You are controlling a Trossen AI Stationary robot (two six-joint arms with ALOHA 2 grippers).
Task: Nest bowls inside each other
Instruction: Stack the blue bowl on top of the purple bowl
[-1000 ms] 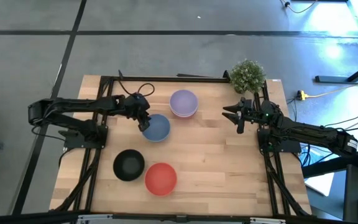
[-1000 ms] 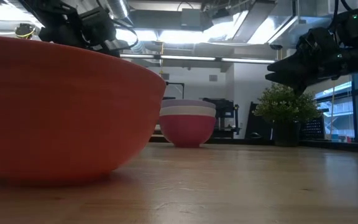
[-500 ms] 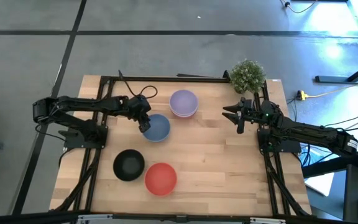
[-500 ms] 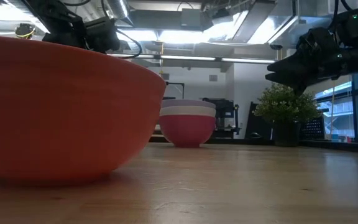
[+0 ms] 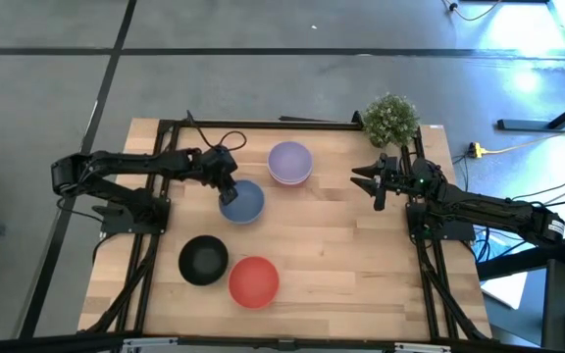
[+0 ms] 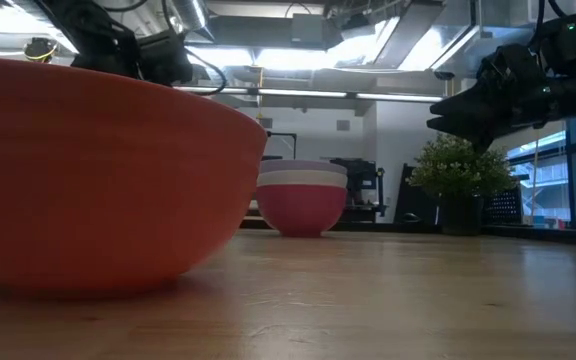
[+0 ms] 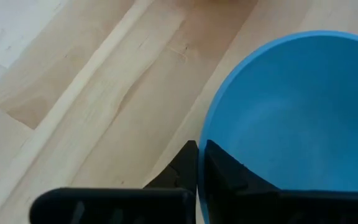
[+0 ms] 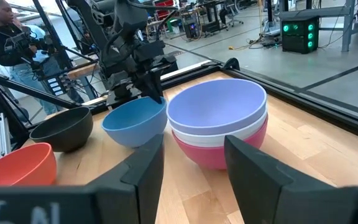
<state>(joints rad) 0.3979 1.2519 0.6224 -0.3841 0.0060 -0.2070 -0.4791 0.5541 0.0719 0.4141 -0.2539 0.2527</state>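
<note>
A blue bowl (image 5: 244, 204) sits left of the table's middle, and my left gripper (image 5: 227, 190) is shut on its rim. Just beyond it, a lavender bowl (image 5: 289, 160) is nested in a white bowl (image 8: 219, 138), which sits in a crimson-pink one (image 8: 216, 152). A black bowl (image 5: 203, 260) and a red-orange bowl (image 5: 254, 281) stand apart nearer the front edge. My right gripper (image 5: 366, 186) hovers open at the table's right, pointing at the stack, with nothing between its fingers. My left gripper grips the blue bowl's rim (image 7: 205, 134) on the side toward the table's far left. One finger (image 7: 229, 177) is inside the bowl and the other (image 7: 184, 165) outside. The fingers slant down from the left. In the right wrist view the bowl's base rests on the table.
A green potted plant (image 5: 391, 120) stands at the far right corner. Black frame rails (image 5: 263, 125) run along the far, left and right edges. Bare wood lies open in the middle and front right. People (image 8: 8, 43) stand in the room beyond the table.
My left gripper has settled slightly onto the blue bowl's far-left rim and shut on it. The bowl stays about where it was. My right arm has kept still.
</note>
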